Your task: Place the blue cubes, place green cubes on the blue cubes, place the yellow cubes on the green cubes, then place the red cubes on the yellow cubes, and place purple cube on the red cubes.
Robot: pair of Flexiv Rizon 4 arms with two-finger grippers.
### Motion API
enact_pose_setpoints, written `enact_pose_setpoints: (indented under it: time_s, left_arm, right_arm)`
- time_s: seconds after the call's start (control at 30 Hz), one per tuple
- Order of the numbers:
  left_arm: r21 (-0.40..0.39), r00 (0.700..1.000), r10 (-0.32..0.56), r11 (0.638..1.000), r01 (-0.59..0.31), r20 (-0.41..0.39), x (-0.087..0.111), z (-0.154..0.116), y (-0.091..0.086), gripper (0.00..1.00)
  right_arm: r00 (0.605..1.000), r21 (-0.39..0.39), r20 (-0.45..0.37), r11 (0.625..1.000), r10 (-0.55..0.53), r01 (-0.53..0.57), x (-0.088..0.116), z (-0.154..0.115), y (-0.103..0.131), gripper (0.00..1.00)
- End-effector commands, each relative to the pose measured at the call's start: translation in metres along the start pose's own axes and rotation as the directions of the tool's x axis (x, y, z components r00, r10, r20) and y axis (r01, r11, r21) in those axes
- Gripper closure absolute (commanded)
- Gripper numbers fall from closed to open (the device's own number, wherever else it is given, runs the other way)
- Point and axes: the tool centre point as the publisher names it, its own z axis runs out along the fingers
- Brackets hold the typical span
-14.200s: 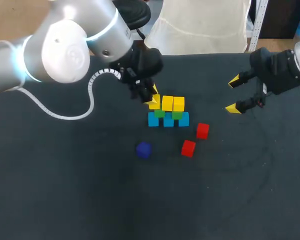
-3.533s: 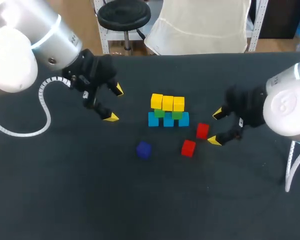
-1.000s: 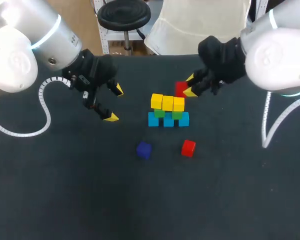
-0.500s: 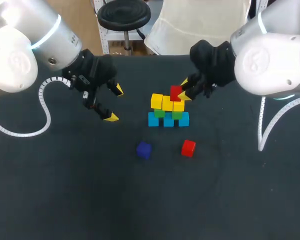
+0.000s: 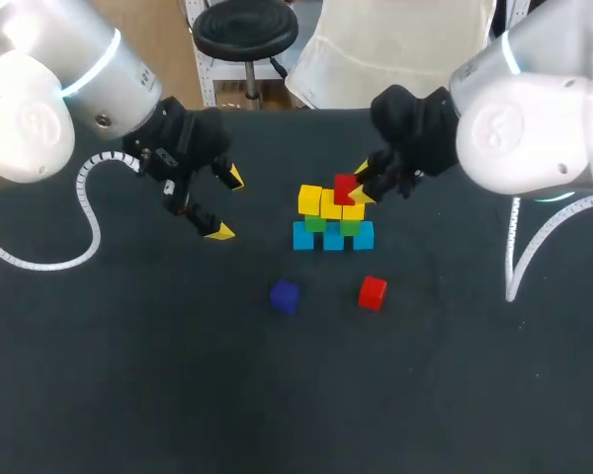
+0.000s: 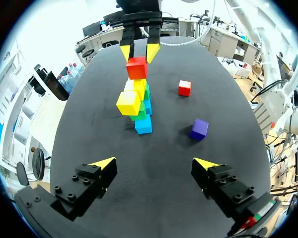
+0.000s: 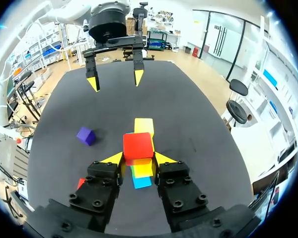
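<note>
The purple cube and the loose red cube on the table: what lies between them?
Nothing. In the head view, the stretch between the purple cube and the loose red cube is bare black table.

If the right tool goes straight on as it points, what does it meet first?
Probably the small yellow cubes directly under the small red cube that the right tool holds; gap unclear.

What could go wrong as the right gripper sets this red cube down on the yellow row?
1. The yellow cubes rest on a narrower row of green cubes. The left wrist view shows the end yellow cube overhanging, so pressing down off-centre may tip it.
2. The right gripper is shut on the red cube, with its fingertips low beside the yellow row. Opening there could nudge those cubes.
</note>
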Motion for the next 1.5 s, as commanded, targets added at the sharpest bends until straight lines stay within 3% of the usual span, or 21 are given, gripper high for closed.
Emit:
enact_pose_setpoints:
  time_s: [0.03, 0.87, 0.93, 1.13, 1.5]
  left_arm:
    - [0.002, 1.0, 0.002, 1.0, -0.002, 0.0, 0.0007, 0.0, 0.001, 0.0]
    - [0.002, 1.0, 0.002, 1.0, -0.002, 0.0, 0.0007, 0.0, 0.001, 0.0]
    - [0.002, 1.0, 0.002, 1.0, -0.002, 0.0, 0.0007, 0.0, 0.001, 0.0]
    - [0.002, 1.0, 0.002, 1.0, -0.002, 0.0, 0.0007, 0.0, 0.001, 0.0]
    - [0.002, 1.0, 0.002, 1.0, -0.002, 0.0, 0.0007, 0.0, 0.001, 0.0]
  right_arm:
    - [1.0, -0.002, 0.0, 1.0, 0.0, 0.0, -0.0014, 0.0019, -0.0021, 1.0]
    - [1.0, 0.002, -0.008, 1.0, 0.017, -0.017, 0.0005, 0.0038, -0.0052, 1.0]
    - [1.0, 0.001, -0.008, 1.0, 0.018, -0.018, 0.0005, 0.0039, -0.0051, 0.98]
    - [1.0, -0.002, -0.012, 1.0, 0.022, -0.022, 0.0011, 0.0042, -0.0052, 0.75]
    - [1.0, -0.008, -0.009, 1.0, 0.026, -0.026, 0.0009, 0.0052, -0.0051, 0.67]
